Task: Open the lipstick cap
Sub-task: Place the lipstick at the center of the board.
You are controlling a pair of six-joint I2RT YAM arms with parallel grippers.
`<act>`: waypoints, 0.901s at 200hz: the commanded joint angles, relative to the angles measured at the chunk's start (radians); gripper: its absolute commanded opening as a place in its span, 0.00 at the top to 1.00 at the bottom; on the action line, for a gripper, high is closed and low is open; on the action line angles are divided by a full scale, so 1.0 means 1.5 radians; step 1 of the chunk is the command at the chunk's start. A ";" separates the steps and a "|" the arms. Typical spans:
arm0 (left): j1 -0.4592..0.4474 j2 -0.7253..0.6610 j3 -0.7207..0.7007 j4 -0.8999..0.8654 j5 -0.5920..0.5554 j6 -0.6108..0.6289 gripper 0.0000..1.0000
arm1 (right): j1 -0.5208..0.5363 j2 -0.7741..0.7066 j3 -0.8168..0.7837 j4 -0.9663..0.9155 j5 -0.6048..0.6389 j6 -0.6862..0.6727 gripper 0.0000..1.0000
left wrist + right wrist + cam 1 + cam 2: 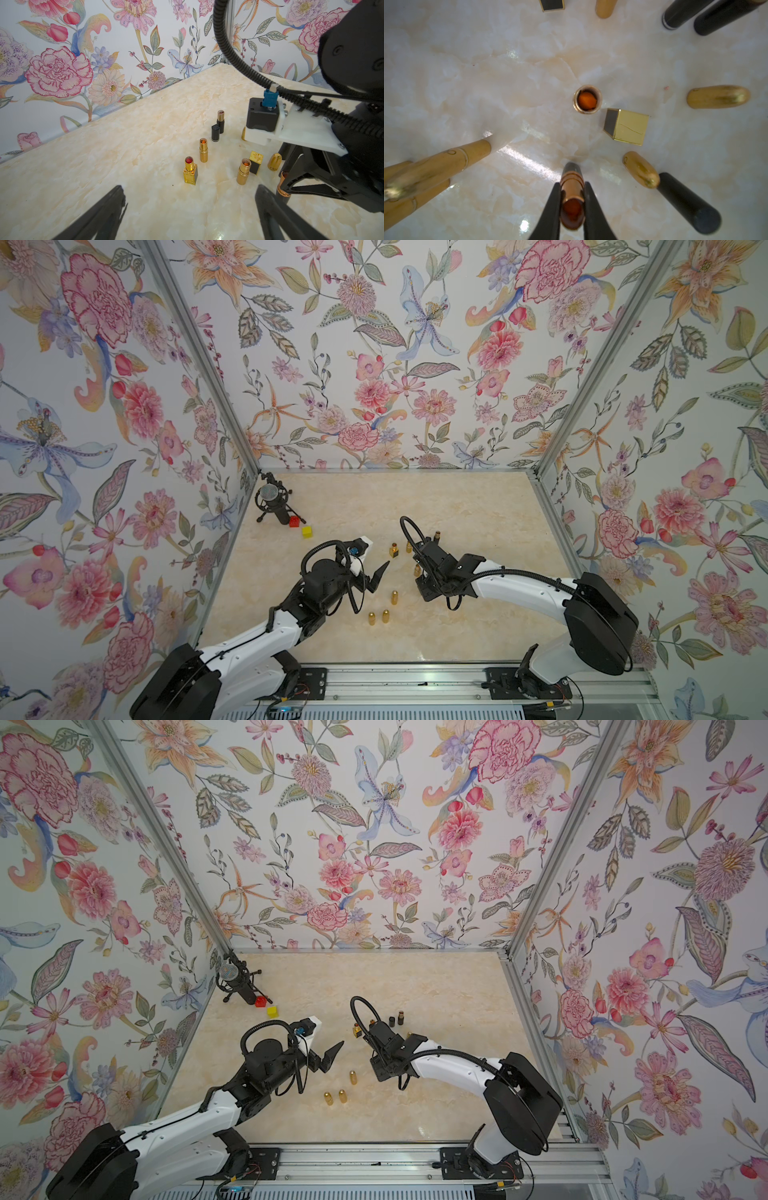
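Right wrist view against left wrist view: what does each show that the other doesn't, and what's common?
Only the right wrist view: a look straight down into the uncapped copper lipstick with the right gripper shut on it, plus a cluster of gold tubes. Only the left wrist view: the left gripper, open and empty above the table, and the red stick of the square gold lipstick. Both: the round gold lipstick with its orange stick, and the square gold cap beside it.

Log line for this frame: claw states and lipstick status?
left claw: open, empty | right claw: shut on copper lipstick | lipstick: uncapped, stick exposed
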 commanded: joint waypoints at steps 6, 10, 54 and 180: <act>0.005 0.003 0.007 0.002 0.008 -0.003 0.01 | -0.005 -0.003 -0.013 0.025 -0.005 0.007 0.85; 0.005 0.002 0.007 0.002 0.008 -0.003 0.01 | -0.006 -0.002 -0.014 0.025 -0.006 0.007 0.85; 0.005 0.006 0.009 0.004 0.010 0.001 0.01 | -0.006 -0.002 -0.021 0.027 -0.008 0.008 0.83; 0.005 0.023 0.015 0.012 0.020 0.002 0.01 | -0.003 -0.015 -0.028 0.028 -0.008 0.006 0.71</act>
